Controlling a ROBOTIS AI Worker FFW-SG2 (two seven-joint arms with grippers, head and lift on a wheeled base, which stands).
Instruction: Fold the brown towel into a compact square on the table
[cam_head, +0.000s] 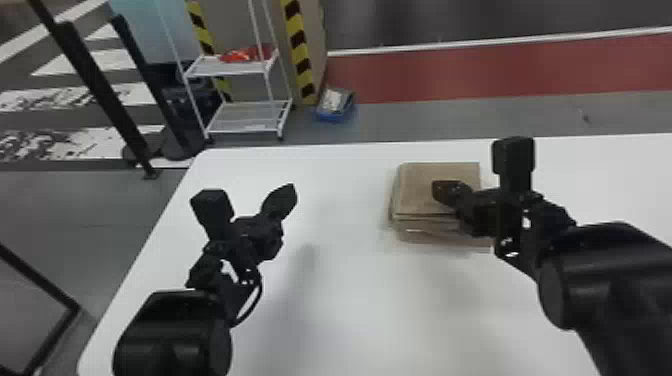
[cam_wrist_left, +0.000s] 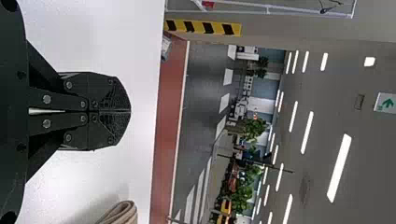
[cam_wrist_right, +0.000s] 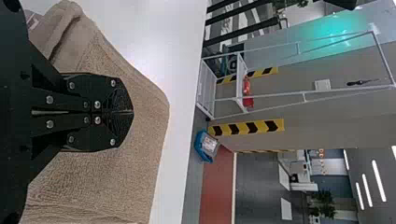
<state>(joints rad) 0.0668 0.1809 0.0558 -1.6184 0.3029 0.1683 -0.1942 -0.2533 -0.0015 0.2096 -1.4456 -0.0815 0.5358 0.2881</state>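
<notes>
You're looking at a brown towel (cam_head: 417, 187) lying on the robot's right side of the white table (cam_head: 340, 310), already doubled into a thick, roughly square stack. Its layers (cam_head: 425, 230) are sitting a little unevenly along the side nearest you, and some cloth is spreading out beyond the upper block. The pile is looking soft, limp and light, so you're probably dealing with no breakage risk; the nap is likely giving a good grip, but the layers may be sliding over each other if you're dragging them. If you're lifting a fold, you're best taking the loose near edge, with all its layers together, close to a corner; if you're only tidying, light pressing should be enough.

The right gripper (cam_wrist_right: 132, 112) is hovering over or resting on the towel, its fingers together; you can't tell whether it's touching. Farther out, the left gripper (cam_wrist_left: 130, 111) is waiting above the table, well apart from the towel, its fingers meeting with nothing between them. Beyond the table, a white cart (cam_head: 240, 120) is standing on the floor.
</notes>
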